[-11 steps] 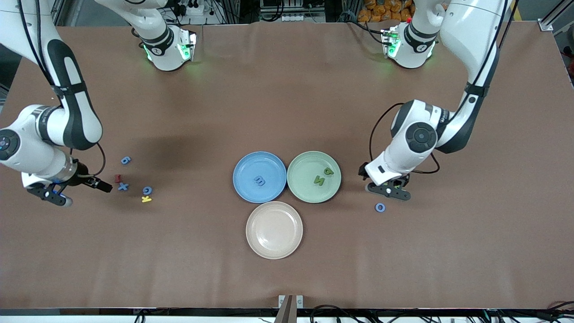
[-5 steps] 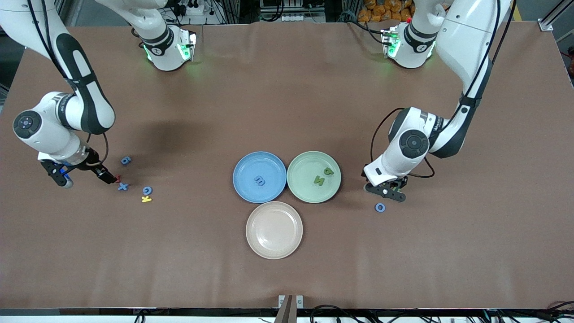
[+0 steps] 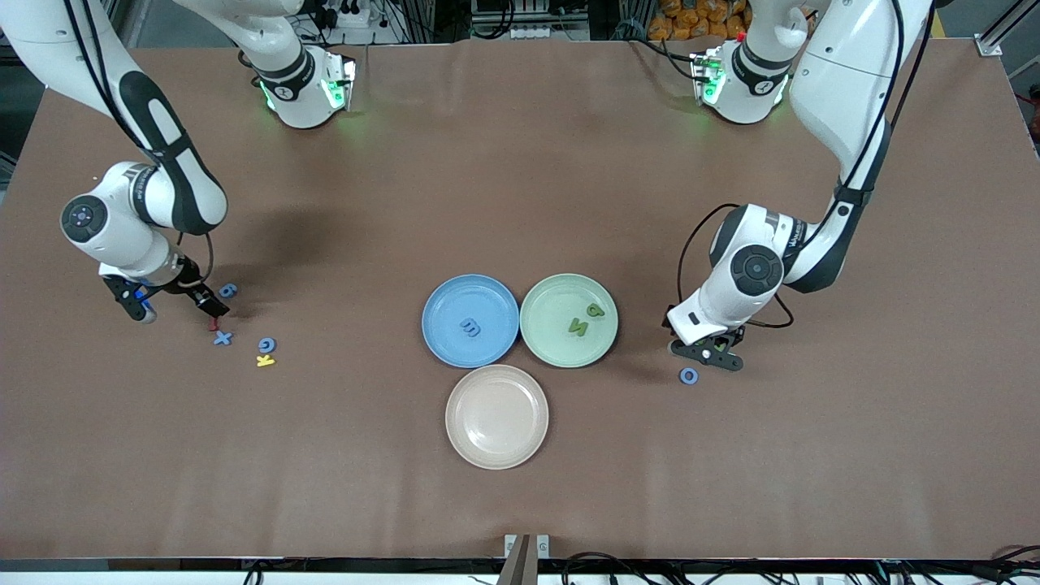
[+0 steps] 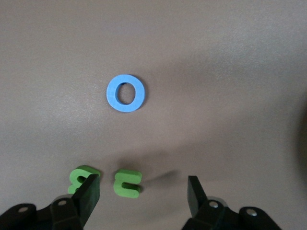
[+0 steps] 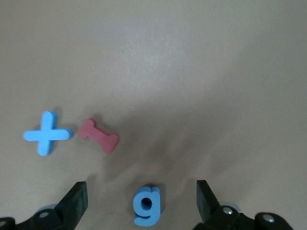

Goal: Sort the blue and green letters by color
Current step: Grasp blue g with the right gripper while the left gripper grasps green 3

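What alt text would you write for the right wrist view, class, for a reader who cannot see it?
The open right gripper hangs over a blue letter g on the brown table. A red letter and a blue cross-shaped letter lie side by side close by, all three apart from one another.

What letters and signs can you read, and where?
"O": blue letter, on the table near the open left claw.
"g": blue letter, under the open right claw.
"+": blue sign, beside the red "I".
"K": yellow letter, beside a blue "G".
"m": blue letter on the blue plate.
Green letters on the green plate, green pair at the left claw: unclear.
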Controlling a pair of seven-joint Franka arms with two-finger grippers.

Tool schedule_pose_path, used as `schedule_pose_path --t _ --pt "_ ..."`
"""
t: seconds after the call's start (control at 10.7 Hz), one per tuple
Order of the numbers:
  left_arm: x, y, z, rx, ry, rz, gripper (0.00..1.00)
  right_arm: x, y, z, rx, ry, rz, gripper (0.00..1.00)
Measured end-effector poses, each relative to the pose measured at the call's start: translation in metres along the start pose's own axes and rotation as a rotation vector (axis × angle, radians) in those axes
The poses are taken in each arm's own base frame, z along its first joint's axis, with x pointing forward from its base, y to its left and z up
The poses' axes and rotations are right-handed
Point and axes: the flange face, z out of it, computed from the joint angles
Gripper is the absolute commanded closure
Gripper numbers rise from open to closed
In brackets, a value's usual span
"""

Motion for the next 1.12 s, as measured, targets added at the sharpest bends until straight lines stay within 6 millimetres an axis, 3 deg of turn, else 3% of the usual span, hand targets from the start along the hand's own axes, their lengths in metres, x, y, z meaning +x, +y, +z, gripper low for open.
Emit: schedule_pose_path --t 0.19,0.37,0.65,0.84,1.12 --pt "0.0 0.001 0.009 -0.004 0.004 0.0 0.25 -0.01 0.005 0.009 -0.004 -0.007 0.0 0.23" --pt "-0.002 0.002 0.023 -0.01 0.007 0.001 0.38 -0.014 0.005 0.012 -0.005 -0.012 -0.003 0.57" --pt "0.0 0.0 0.023 -0.011 0.017 -0.003 0.52 -0.021 0.004 0.013 0.015 0.012 -0.01 0.89" --pt "0.001 -0.005 0.02 -0.01 0.021 -0.012 0.6 -0.023 0.005 0.01 0.024 0.024 -0.011 1.0" --pt "0.0 -0.014 0.018 -0.01 0.022 -0.026 0.69 -0.024 0.004 0.01 0.025 0.027 -0.029 1.0"
